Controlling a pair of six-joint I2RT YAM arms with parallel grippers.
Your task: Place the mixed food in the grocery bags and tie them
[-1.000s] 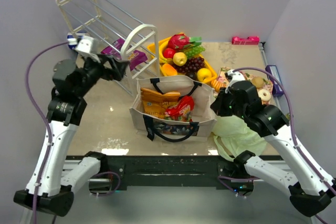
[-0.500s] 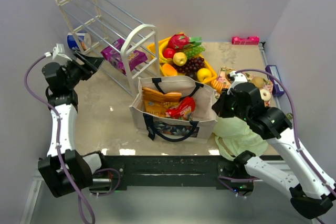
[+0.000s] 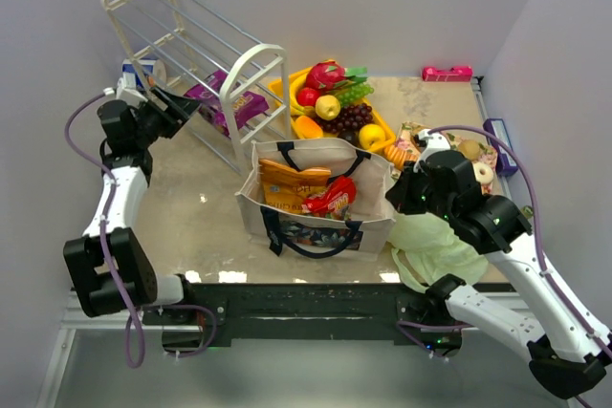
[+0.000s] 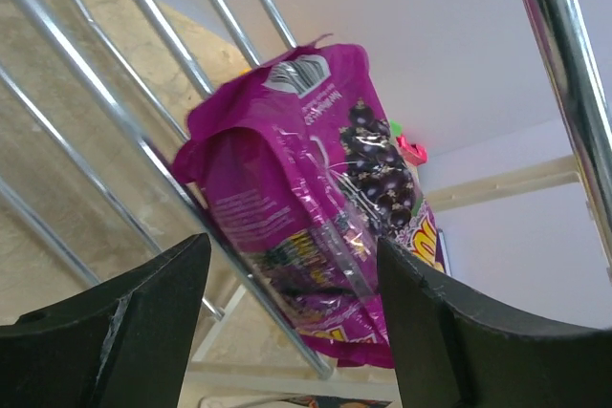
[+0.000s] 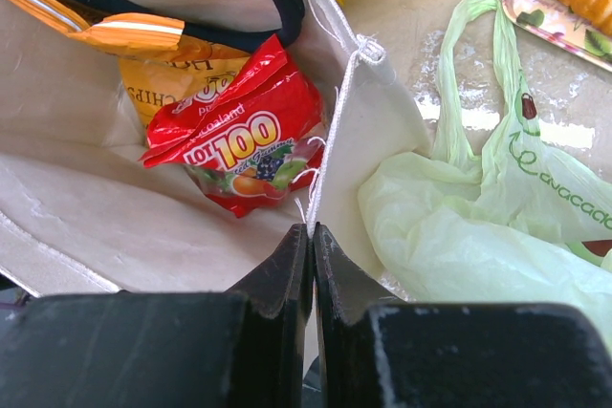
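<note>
Purple packet (image 4: pixel 316 198): rests on the bars of the white wire rack (image 3: pixel 182 35) at the far left of the desk (image 3: pixel 191 217), not yet in either bag.
Handling: judged light and soft, a glossy film pouch that will crinkle and may slip; its contents probably give under a hard squeeze.
Where to take hold: across its narrow width near the crimped end seal, where the film is flat and stiffest. A bar runs along its lower-left edge, so the upper half is the freer part.
Long axis: in the left wrist view it slants from upper left to lower right. The crimped seal is at the top and the printed grape face is turned to the right.
Left tool (image 4: pixel 287 269): fingers apart, nothing between them, aimed at the packet through the bars and short of it.
Right tool (image 5: pixel 312 234): fingers pressed together on the rim of the beige tote (image 5: pixel 373 140), which looks pinched between the tips.
Tote contents: a red packet (image 5: pixel 239 140) and an orange chip bag (image 5: pixel 163 64) lie inside.
Pale-green bag (image 5: pixel 459 226): slumped and limp just beside the tote's right wall, handles loose.
Yellow tray (image 3: pixel 287 83): behind the tote, with toy fruit on it.
</note>
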